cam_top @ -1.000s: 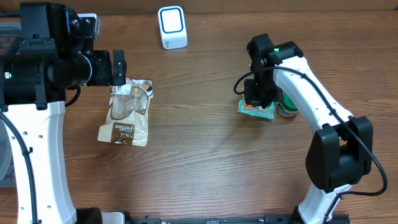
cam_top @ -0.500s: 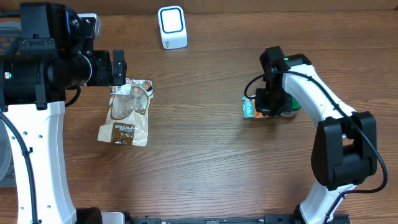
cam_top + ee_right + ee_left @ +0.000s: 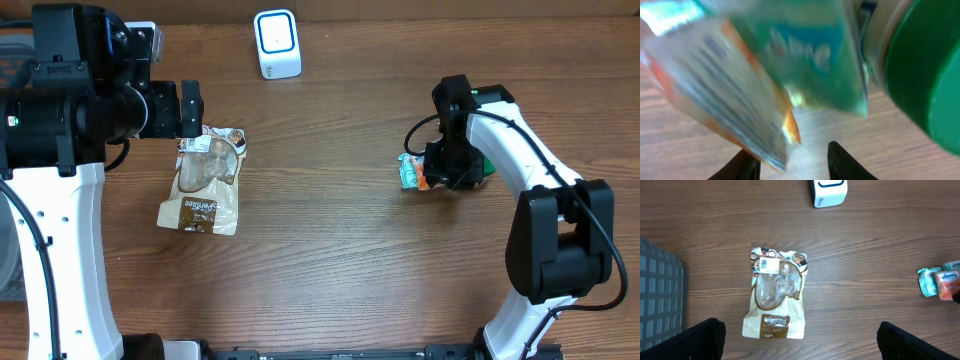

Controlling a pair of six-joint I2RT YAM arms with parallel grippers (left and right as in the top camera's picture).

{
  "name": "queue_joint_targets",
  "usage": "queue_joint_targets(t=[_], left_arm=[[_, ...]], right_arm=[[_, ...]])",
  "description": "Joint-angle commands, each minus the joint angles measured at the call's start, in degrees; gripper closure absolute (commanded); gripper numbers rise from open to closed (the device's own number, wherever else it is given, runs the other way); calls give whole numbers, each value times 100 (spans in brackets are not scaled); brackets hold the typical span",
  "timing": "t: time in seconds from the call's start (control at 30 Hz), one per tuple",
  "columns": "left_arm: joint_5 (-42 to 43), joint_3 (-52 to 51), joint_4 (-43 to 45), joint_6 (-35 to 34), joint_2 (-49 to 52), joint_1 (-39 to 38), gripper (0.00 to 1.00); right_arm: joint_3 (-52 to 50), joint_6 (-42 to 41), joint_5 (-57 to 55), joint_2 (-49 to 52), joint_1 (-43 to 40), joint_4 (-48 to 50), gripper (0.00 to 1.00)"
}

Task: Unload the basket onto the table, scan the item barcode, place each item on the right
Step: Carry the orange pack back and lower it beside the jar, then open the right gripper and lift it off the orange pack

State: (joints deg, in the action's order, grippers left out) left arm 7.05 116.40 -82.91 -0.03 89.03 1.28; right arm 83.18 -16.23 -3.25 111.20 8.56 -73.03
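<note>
Item: teal-and-orange tissue packet [image 3: 412,172], lying on the surface at the right side, partly under the right arm.
Right pincer [image 3: 792,161]: released; fingertips apart, bare wood between them, packet just beyond the tips.
Nearest neighbour: green-lidded container [image 3: 484,165], just beside the packet on its outer side.
Scanner: white unit [image 3: 277,43] at the far edge, well apart from the packet.
Other item: brown pouch [image 3: 203,185], flat on the left side, below the left pincer.
Left pincer [image 3: 800,330]: released wide, grasping nothing.
Surface: brown wood grain [image 3: 330,250].
Left wrist view only: white barcode label [image 3: 769,265] on the pouch top; grey gridded bin [image 3: 657,295] at the left edge.
Right wrist view only: packet close up and blurred; print unreadable.
</note>
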Motion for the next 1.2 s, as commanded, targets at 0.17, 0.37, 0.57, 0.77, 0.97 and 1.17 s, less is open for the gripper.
queue_joint_targets(t=[0.17,0.37,0.57,0.77,0.97,1.17], left_arm=[[-17,70,4,-15,-22,20,0],[-17,70,4,-15,-22,20,1],[-17,70,4,-13,-22,20,0],[-17,70,4,-13,-22,20,0],[-17,70,4,-15,-22,20,0],[-17,70,4,-15,-22,20,0]], right_arm=[[1086,22,212,-37,-15,-614,56],[1545,17,212,-144,-15,-979,48],[1596,20,299,-181,-15,-1141,45],[1598,22,341,-203,-15,-1137,41],[1631,39,339,-380,-15,-1126,41],[1897,87,341,-525,87,-1204,41]])
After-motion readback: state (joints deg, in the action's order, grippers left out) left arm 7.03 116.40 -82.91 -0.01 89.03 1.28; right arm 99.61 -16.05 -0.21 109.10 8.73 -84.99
